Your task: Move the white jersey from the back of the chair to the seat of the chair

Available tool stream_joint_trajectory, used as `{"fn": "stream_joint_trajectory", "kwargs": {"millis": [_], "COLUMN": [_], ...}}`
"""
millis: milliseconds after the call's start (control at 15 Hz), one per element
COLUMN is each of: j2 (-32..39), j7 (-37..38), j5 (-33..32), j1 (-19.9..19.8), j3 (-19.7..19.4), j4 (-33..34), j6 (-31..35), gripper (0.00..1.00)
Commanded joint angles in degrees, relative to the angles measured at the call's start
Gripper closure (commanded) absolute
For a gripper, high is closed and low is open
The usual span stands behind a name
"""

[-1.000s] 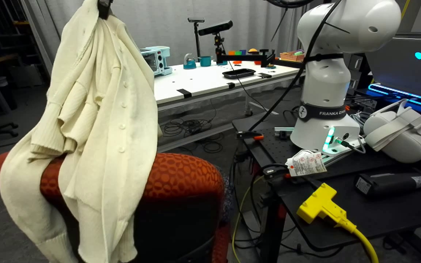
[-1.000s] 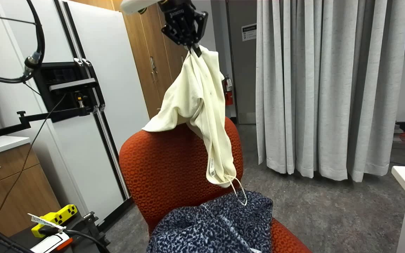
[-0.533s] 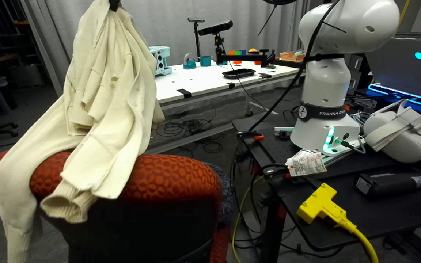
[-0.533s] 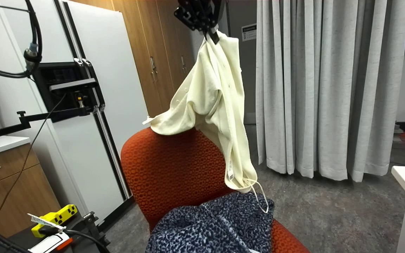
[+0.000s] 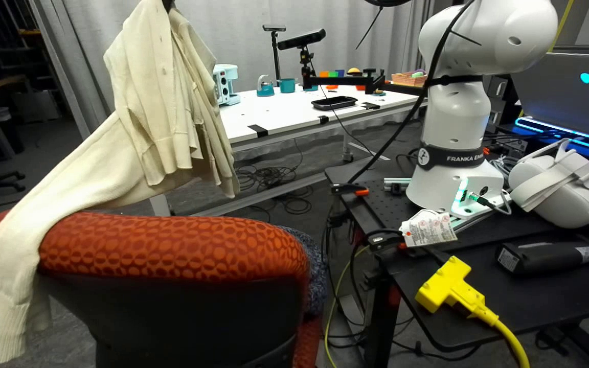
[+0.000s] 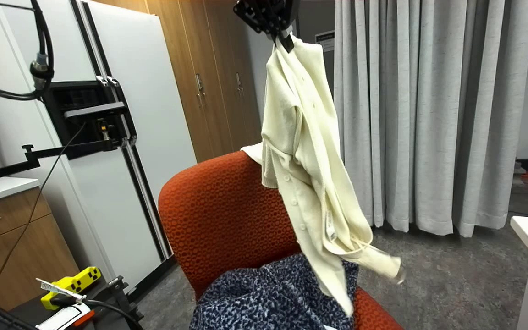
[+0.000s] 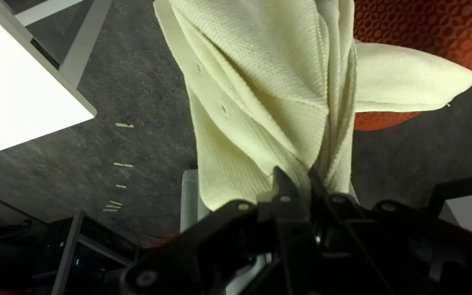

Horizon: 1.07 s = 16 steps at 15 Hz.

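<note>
1. Pale grey pleated fabric curtains line the background, and a long white flat surface stands well apart from the chair.

2. Pinched together on a bunched fold, the black two-fingered gripper holds up the cream-coloured, button-fronted knitted white jersey, so that most of it hangs before the rounded orange-red patterned fabric back of the chair.

3. Judging by this, the step in hand is the carry across from back to seat, with the lowering not yet done: one sleeve lies over the top of the back, its ribbed cuff hanging down behind.

4. Next, the move likely calls for drawing the jersey further forward until that sleeve slides free, then lowering it over the orange-red fabric seat of the chair and letting go. The sleeve may drag, and loose fabric could spill past the seat's edge.

5. Dark blue-and-white speckled cloth hides most of the seat; whether the jersey's lowest corner touches it, I cannot tell.

6. Both exterior views cut off the gripper at the top edge, what looks like the other cuff is blurred, and folds conceal how much fabric is gripped.
</note>
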Motion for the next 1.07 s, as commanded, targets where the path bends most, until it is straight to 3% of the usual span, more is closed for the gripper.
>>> {"fn": "stream_joint_trajectory", "kwargs": {"millis": [0, 600, 1000], "j2": [-1.0, -1.0, -1.4], "j7": [4.9, 17.3, 15.4], "j5": [-1.6, -2.1, -2.2], "j1": [-1.2, -3.1, -2.2], "j3": [0.7, 2.6, 2.0], "j4": [0.7, 0.5, 1.3], "j6": [0.2, 0.3, -5.0], "gripper": [0.97, 0.97, 0.97]}}
